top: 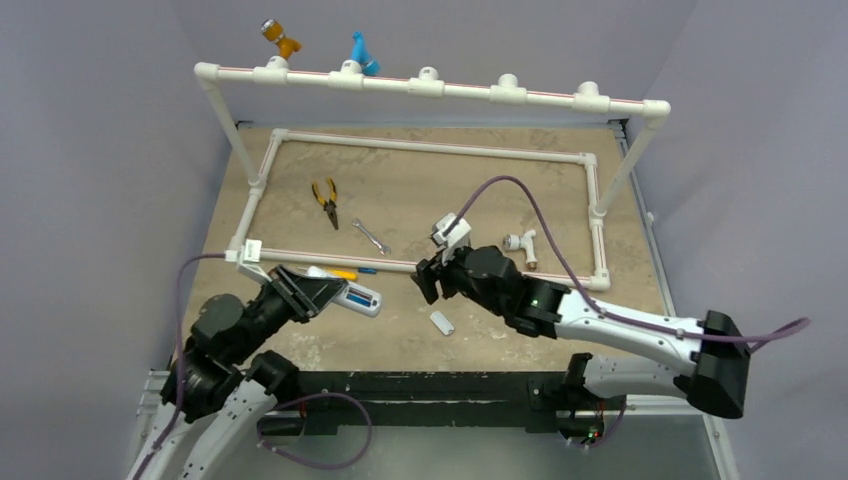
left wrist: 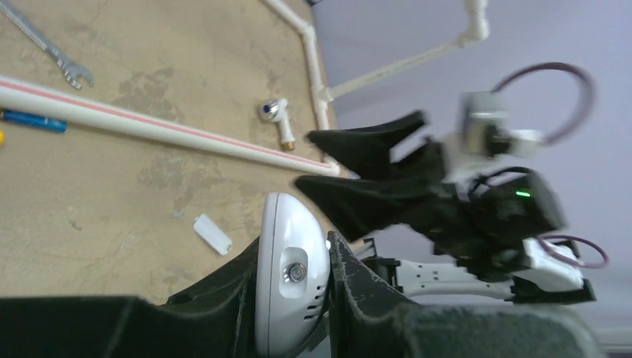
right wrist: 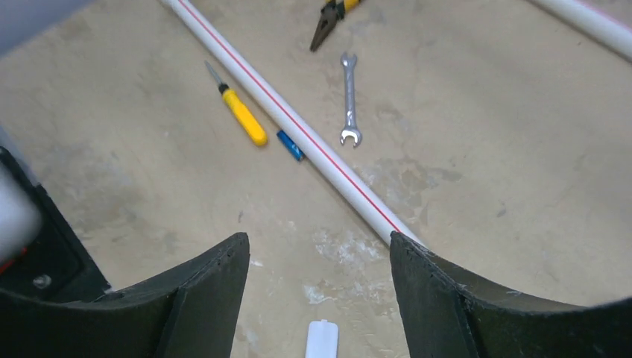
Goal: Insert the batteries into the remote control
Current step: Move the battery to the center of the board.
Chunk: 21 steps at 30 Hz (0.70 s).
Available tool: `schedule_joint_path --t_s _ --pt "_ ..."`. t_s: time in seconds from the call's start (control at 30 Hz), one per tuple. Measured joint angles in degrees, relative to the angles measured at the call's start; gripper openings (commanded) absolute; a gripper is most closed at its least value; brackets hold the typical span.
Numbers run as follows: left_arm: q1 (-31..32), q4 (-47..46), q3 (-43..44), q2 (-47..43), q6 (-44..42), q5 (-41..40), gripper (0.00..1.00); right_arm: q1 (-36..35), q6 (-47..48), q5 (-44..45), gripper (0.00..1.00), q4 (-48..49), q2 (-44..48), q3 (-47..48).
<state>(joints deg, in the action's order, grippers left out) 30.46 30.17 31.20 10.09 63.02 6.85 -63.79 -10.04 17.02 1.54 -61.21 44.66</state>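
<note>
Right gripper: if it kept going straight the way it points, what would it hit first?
Probably the bare table just ahead of the open right gripper, short of the white pipe. Depth is hard to judge here.

My left gripper (left wrist: 294, 250) pinches the remote control (left wrist: 287, 313) between its jaws; my right gripper (right wrist: 319, 246) hovers, jaws spread wide.

No text, label or number is legible.

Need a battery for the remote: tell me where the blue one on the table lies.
The battery lies left of centre in the top view, on the robot's side of the near white pipe, by the yellow screwdriver's handle end.
</note>
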Motion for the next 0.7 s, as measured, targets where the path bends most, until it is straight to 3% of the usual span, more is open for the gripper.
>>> schedule_joint_path --t_s 0.17,0.23,0.5,0.7 --pt "-0.07 8.63 17.4 -0.2 -4.24 -1.86 0.0 1.03 -1.01 -2.67 0.53 0.63 -13.14 0.59" --pt "-0.09 9.86 20.87 -0.46 -4.83 -2.45 0.0 0.96 -3.74 -2.78 0.52 0.63 -18.34 2.27" --pt "-0.07 16.04 24.33 -0.7 -5.66 -3.65 0.0 0.44 -20.79 0.81 0.52 6.27 -33.14 9.44" --pt "-0.07 17.05 24.37 -0.7 -5.62 -3.63 0.0 -2.51 -30.4 6.49 0.55 5.03 -43.36 17.97"
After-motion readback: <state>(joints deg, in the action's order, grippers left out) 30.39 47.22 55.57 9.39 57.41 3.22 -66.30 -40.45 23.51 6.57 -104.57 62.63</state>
